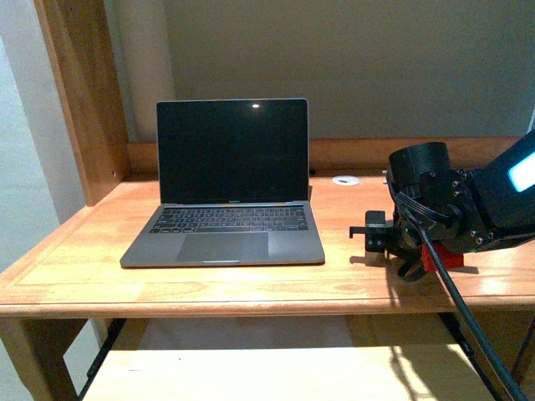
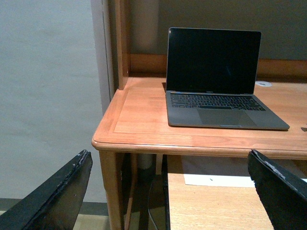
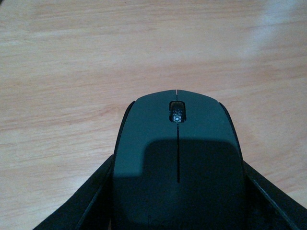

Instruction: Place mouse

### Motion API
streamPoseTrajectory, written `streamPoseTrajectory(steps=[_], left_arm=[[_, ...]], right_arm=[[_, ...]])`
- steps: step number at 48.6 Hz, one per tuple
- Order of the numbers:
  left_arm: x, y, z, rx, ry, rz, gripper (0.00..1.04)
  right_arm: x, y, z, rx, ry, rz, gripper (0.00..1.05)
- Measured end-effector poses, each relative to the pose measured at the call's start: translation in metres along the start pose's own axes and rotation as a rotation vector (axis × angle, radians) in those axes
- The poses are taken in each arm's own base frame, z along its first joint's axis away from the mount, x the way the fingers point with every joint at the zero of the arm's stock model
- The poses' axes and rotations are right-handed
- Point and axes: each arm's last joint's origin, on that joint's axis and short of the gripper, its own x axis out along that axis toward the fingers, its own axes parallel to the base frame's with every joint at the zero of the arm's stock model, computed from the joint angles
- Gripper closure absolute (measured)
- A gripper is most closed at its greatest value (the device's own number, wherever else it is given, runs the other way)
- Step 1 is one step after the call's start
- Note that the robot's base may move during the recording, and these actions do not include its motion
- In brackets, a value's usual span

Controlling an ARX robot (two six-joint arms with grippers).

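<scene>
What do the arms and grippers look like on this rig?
Right arm: black, chunky rounded joints, a lit pale-blue panel, a red part low down, a black cable trailing off. Left gripper: only two flat black fingers with scuffed edges.

The laptop (image 1: 227, 200) sits on the desk (image 1: 75, 259), the right gripper (image 1: 407, 251) to its right.

- The place looked like a home study or small office corner.
- A wooden desk (image 1: 75, 267) with a raised back rail and an upright side panel stood against a plain grey wall (image 1: 376, 58).
- An open laptop (image 1: 227, 219), its screen dark, sat near the desk's back edge, towards the left corner.
- A small white round disc (image 1: 345, 180) lay flat by the back rail.
- A lower wooden shelf (image 1: 251, 372) showed beneath the front edge.
</scene>
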Motion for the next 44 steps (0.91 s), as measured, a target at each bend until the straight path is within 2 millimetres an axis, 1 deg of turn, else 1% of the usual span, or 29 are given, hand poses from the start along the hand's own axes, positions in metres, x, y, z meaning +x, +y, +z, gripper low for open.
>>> streamPoseTrajectory(steps=[1, 2, 5, 6, 8, 9, 10, 13, 14, 16, 18, 19, 21, 23, 24, 25, 26, 27, 28, 29, 30, 31, 34, 35, 36, 37, 38, 44], left_arm=[[0.0, 0.0, 0.0, 0.0, 0.0, 0.0, 0.07], [0.0, 0.0, 0.0, 0.0, 0.0, 0.0, 0.07], [0.0, 0.0, 0.0, 0.0, 0.0, 0.0, 0.07], [0.0, 0.0, 0.0, 0.0, 0.0, 0.0, 0.07], [0.0, 0.0, 0.0, 0.0, 0.0, 0.0, 0.07], [0.0, 0.0, 0.0, 0.0, 0.0, 0.0, 0.07], [0.0, 0.0, 0.0, 0.0, 0.0, 0.0, 0.07], [0.0, 0.0, 0.0, 0.0, 0.0, 0.0, 0.07], [0.0, 0.0, 0.0, 0.0, 0.0, 0.0, 0.07], [0.0, 0.0, 0.0, 0.0, 0.0, 0.0, 0.07], [0.0, 0.0, 0.0, 0.0, 0.0, 0.0, 0.07], [0.0, 0.0, 0.0, 0.0, 0.0, 0.0, 0.07], [0.0, 0.0, 0.0, 0.0, 0.0, 0.0, 0.07], [0.0, 0.0, 0.0, 0.0, 0.0, 0.0, 0.07], [0.0, 0.0, 0.0, 0.0, 0.0, 0.0, 0.07], [0.0, 0.0, 0.0, 0.0, 0.0, 0.0, 0.07], [0.0, 0.0, 0.0, 0.0, 0.0, 0.0, 0.07], [0.0, 0.0, 0.0, 0.0, 0.0, 0.0, 0.07], [0.0, 0.0, 0.0, 0.0, 0.0, 0.001, 0.07], [0.0, 0.0, 0.0, 0.0, 0.001, 0.002, 0.07], [0.0, 0.0, 0.0, 0.0, 0.001, 0.002, 0.07], [0.0, 0.0, 0.0, 0.0, 0.0, 0.0, 0.07], [0.0, 0.0, 0.0, 0.0, 0.0, 0.0, 0.07], [0.0, 0.0, 0.0, 0.0, 0.0, 0.0, 0.07], [0.0, 0.0, 0.0, 0.0, 0.0, 0.0, 0.07], [0.0, 0.0, 0.0, 0.0, 0.0, 0.0, 0.07], [0.0, 0.0, 0.0, 0.0, 0.0, 0.0, 0.07], [0.0, 0.0, 0.0, 0.0, 0.0, 0.0, 0.07]], right_arm=[[0.001, 0.0, 0.0, 0.002, 0.0, 0.0, 0.38], [0.001, 0.001, 0.001, 0.01, -0.003, 0.002, 0.31], [0.001, 0.002, 0.002, 0.025, -0.013, 0.011, 0.2], [0.001, 0.002, 0.002, 0.033, -0.028, 0.016, 0.15], [-0.004, 0.003, 0.004, 0.039, -0.047, 0.024, 0.07], [-0.006, 0.004, 0.004, 0.041, -0.051, 0.027, 0.06], [-0.012, 0.003, 0.004, 0.046, -0.063, 0.035, 0.05], [-0.021, 0.003, 0.005, 0.048, -0.076, 0.042, 0.07], [-0.027, 0.002, 0.006, 0.052, -0.09, 0.049, 0.07], [-0.034, 0.002, 0.009, 0.061, -0.105, 0.061, 0.07], [-0.049, 0.001, 0.015, 0.074, -0.144, 0.085, 0.06], [-0.053, 0.001, 0.016, 0.078, -0.159, 0.092, 0.06], [-0.076, 0.0, 0.026, 0.098, -0.228, 0.125, 0.07], [-0.091, -0.001, 0.035, 0.112, -0.27, 0.139, 0.07], [-0.099, -0.001, 0.043, 0.117, -0.346, 0.18, 0.1], [-0.107, -0.003, 0.049, 0.107, -0.429, 0.232, 0.15], [-0.118, -0.009, 0.05, 0.073, -0.496, 0.268, 0.22], [-0.123, -0.013, 0.048, 0.061, -0.517, 0.275, 0.26], [-0.128, -0.018, 0.042, 0.037, -0.523, 0.276, 0.29], [-0.135, -0.026, 0.033, 0.018, -0.526, 0.272, 0.35], [-0.137, -0.029, 0.029, 0.012, -0.525, 0.266, 0.37], [-0.142, -0.038, 0.019, -0.005, -0.512, 0.255, 0.42], [-0.155, -0.057, 0.001, -0.03, -0.492, 0.232, 0.55], [-0.157, -0.06, -0.001, -0.031, -0.488, 0.227, 0.57], [-0.164, -0.067, -0.006, -0.034, -0.486, 0.218, 0.62], [-0.168, -0.071, -0.008, -0.035, -0.486, 0.215, 0.65], [-0.178, -0.077, -0.01, -0.037, -0.495, 0.213, 0.71], [-0.204, -0.086, -0.015, -0.041, -0.525, 0.232, 0.88]])
